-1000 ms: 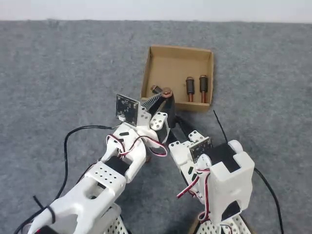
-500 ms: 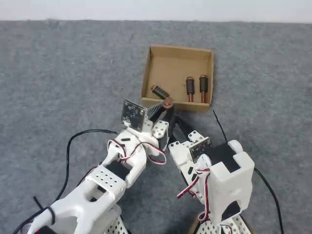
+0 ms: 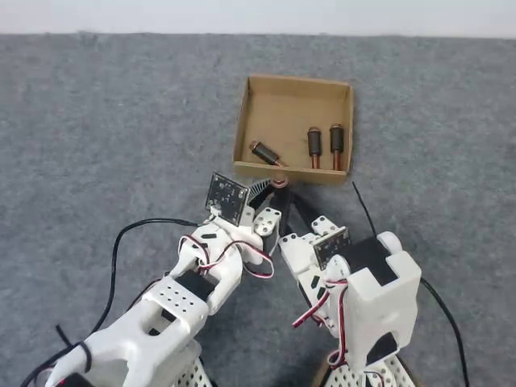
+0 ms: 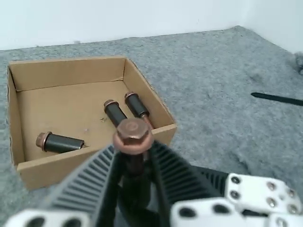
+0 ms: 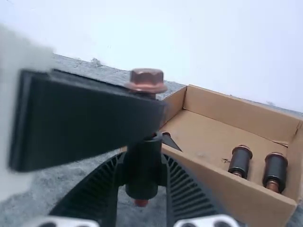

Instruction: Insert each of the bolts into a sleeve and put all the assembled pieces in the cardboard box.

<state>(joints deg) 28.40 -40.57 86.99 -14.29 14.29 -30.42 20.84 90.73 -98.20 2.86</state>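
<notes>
bolt (image 3: 278,181) in sleeve (image 5: 142,177) sits mid-frame in high view, just below box (image 3: 242,121), left claw (image 4: 134,151) opening under its head, right claw (image 5: 142,161) clamped on sleeve; looks rigid, light, slick metal, so grip mid-sleeve.

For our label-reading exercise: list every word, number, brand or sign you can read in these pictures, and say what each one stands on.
No text can be read.
The cardboard box is plain inside and out.
The small board on an arm shows marks too small to read.
</notes>
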